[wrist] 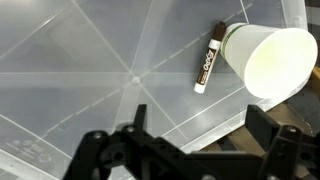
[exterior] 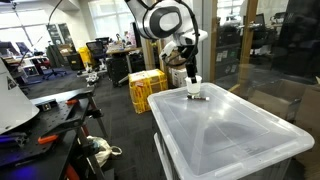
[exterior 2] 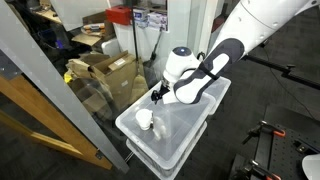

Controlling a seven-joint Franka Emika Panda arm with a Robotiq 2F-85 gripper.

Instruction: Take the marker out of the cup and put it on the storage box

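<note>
The marker (wrist: 208, 58), a short dark stick with a white end, lies flat on the ridged clear lid of the storage box (wrist: 90, 70), touching the side of the white cup (wrist: 265, 62). My gripper (wrist: 200, 125) hangs above the lid, open, with nothing between its dark fingers (wrist: 140, 115); marker and cup lie beyond its tips. In the first exterior view the gripper (exterior: 190, 72) (exterior 2: 158, 95) hovers just over the cup (exterior: 194, 87) (exterior 2: 145, 119) near one end of the storage box (exterior: 235, 130) (exterior 2: 180, 135). The marker (exterior: 200, 97) shows as a dark streak beside the cup.
Yellow crates (exterior: 146, 90) stand on the floor behind the box. Cardboard boxes (exterior 2: 108, 70) sit behind a glass panel with a wooden frame (exterior 2: 45, 110). A cluttered workbench (exterior: 50, 110) stands to one side.
</note>
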